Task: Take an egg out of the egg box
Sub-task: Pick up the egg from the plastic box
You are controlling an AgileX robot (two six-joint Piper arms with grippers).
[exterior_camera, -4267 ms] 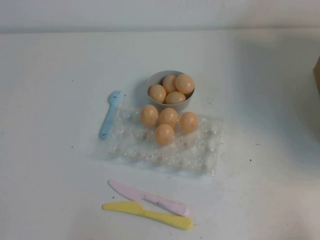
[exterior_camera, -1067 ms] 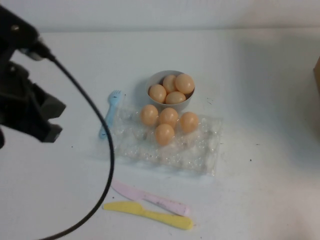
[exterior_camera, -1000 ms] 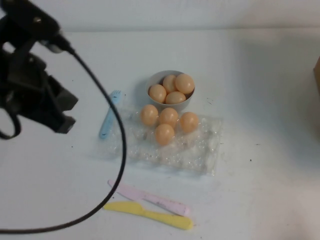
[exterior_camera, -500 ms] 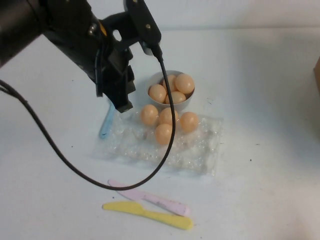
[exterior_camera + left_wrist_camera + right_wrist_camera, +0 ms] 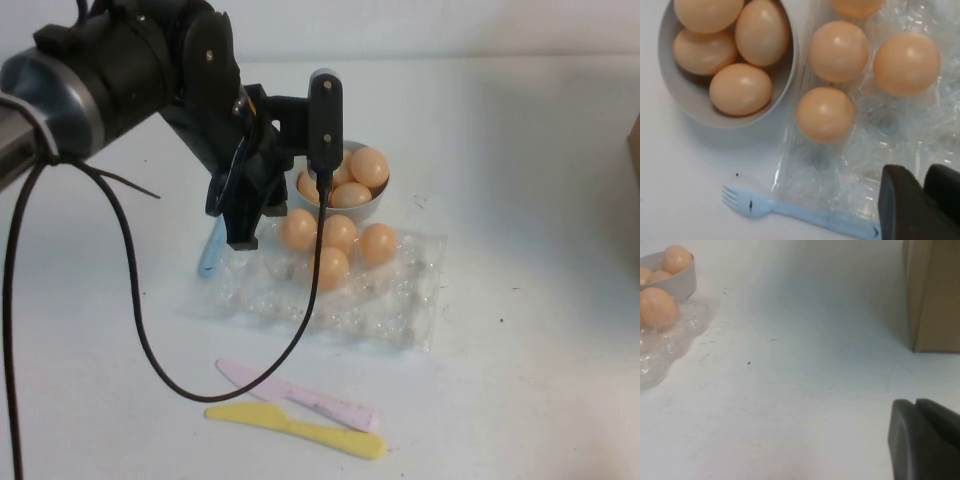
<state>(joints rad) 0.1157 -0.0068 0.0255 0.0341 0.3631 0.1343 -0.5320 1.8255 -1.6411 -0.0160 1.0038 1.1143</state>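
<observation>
The clear plastic egg box (image 5: 385, 315) lies mid-table and holds several tan-orange eggs in its back rows; the leftmost egg (image 5: 297, 230) sits nearest my left gripper (image 5: 240, 236). That gripper hangs over the box's back left corner, slightly open and empty. In the left wrist view its fingers (image 5: 902, 210) are close together at the frame edge, over the egg box (image 5: 880, 150), apart from the nearest egg (image 5: 825, 114). My right gripper (image 5: 916, 402) is out of the high view; it is shut and empty over bare table, far from the egg box (image 5: 660, 355).
A grey bowl (image 5: 377, 207) with several more eggs stands just behind the box, also in the left wrist view (image 5: 695, 107). A blue fork (image 5: 211, 256) lies left of the box. Pink (image 5: 300, 396) and yellow (image 5: 300, 428) knives lie in front. A cardboard box (image 5: 932, 295) stands at right.
My left arm has swung in from the far left and now hangs over the egg box's back left corner. Eggs, box and bowl have not moved.
</observation>
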